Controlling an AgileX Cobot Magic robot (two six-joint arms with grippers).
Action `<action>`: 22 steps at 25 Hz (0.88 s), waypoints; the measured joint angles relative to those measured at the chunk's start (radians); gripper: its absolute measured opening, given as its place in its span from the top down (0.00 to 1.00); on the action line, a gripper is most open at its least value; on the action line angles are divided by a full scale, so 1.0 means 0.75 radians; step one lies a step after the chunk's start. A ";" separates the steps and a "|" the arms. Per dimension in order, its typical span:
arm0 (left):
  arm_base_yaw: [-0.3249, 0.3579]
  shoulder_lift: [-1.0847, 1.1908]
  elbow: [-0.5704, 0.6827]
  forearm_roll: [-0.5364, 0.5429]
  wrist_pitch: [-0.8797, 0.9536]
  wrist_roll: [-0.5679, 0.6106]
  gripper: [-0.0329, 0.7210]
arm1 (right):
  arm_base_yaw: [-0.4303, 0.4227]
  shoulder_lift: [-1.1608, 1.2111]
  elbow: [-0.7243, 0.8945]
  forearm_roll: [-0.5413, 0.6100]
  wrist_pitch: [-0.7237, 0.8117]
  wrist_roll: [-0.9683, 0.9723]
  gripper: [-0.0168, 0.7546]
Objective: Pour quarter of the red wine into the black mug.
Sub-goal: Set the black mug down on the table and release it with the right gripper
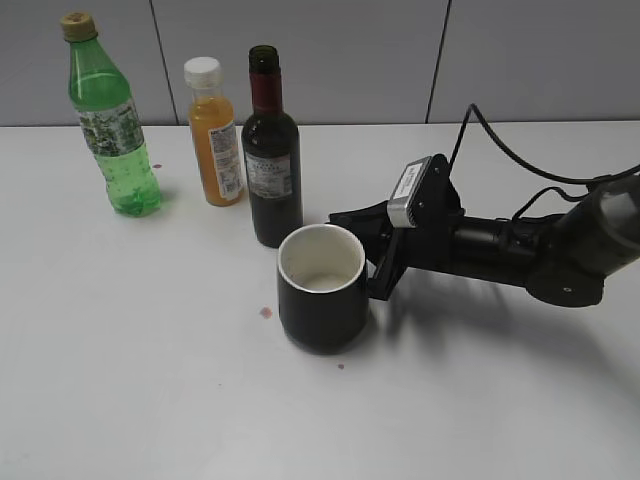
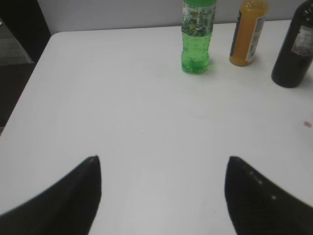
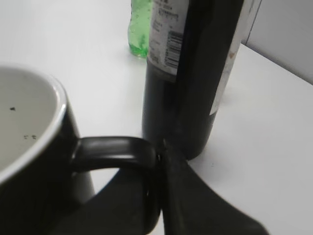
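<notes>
Right arm (image 1: 520, 245) stretched low over the desk from its right edge, right gripper (image 1: 378, 272) pinched on the mug handle (image 3: 115, 149); left gripper (image 2: 164, 196) fingers spread wide, holding nothing

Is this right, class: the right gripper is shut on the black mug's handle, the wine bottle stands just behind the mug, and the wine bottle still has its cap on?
One detail is wrong. The right gripper is shut on the black mug's handle, and the wine bottle stands just behind it, but the bottle's mouth is open, with no cap. The exterior view shows this.
</notes>
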 joint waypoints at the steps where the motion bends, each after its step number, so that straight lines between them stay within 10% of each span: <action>1: 0.000 0.000 0.000 0.000 0.000 0.000 0.18 | 0.000 0.010 -0.007 0.001 0.000 0.003 0.94; 10: 0.000 0.000 0.000 0.000 0.000 0.000 0.18 | 0.000 0.043 -0.016 0.018 0.000 0.039 0.90; 18: 0.000 0.000 0.000 0.000 0.000 0.000 0.18 | 0.000 0.043 -0.020 0.035 -0.043 0.059 0.41; 22: 0.000 0.000 0.000 0.000 0.000 0.000 0.18 | -0.019 0.043 -0.020 0.021 -0.050 0.060 0.35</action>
